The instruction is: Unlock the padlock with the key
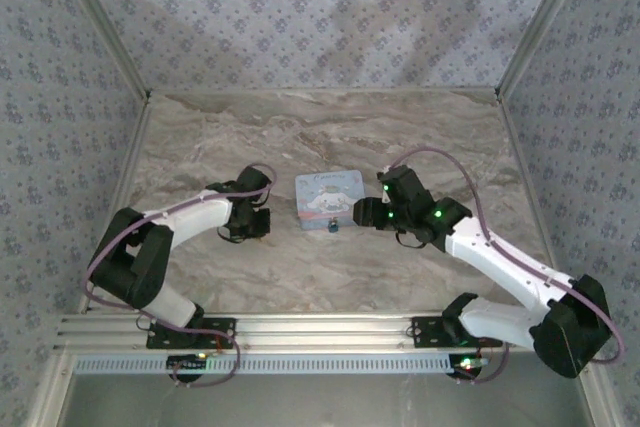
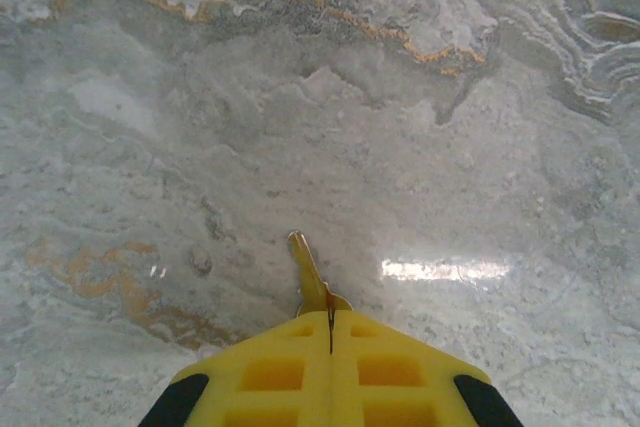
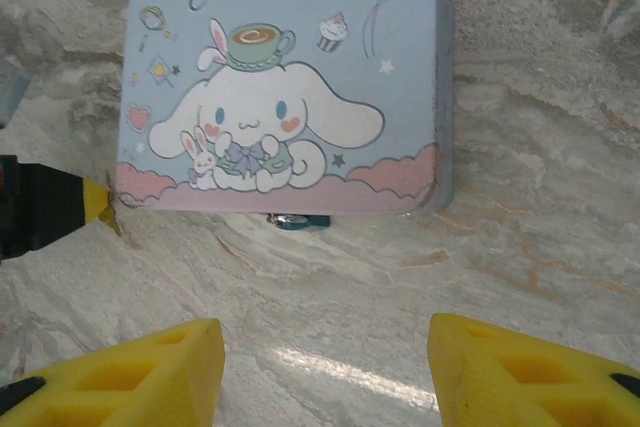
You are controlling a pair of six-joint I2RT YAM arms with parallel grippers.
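Note:
A brass key (image 2: 305, 272) sticks out from the yellow fingertips of my left gripper (image 2: 330, 322), which is shut on its head, just above the marble table. In the top view the left gripper (image 1: 262, 226) sits just left of a pale blue Cinnamoroll tin (image 1: 328, 199). A small teal padlock (image 3: 300, 220) hangs at the tin's front edge (image 3: 285, 87), mostly hidden under the lid; it also shows in the top view as the padlock (image 1: 333, 230). My right gripper (image 3: 325, 367) is open, facing the padlock from a short distance, with nothing between its fingers. The right gripper (image 1: 366, 217) lies right of the tin.
The left gripper's black and yellow tip (image 3: 60, 207) reaches toward the tin's front left corner. The marble table (image 1: 320, 137) is walled by patterned panels at the back and sides. An aluminium rail (image 1: 320, 332) runs along the near edge.

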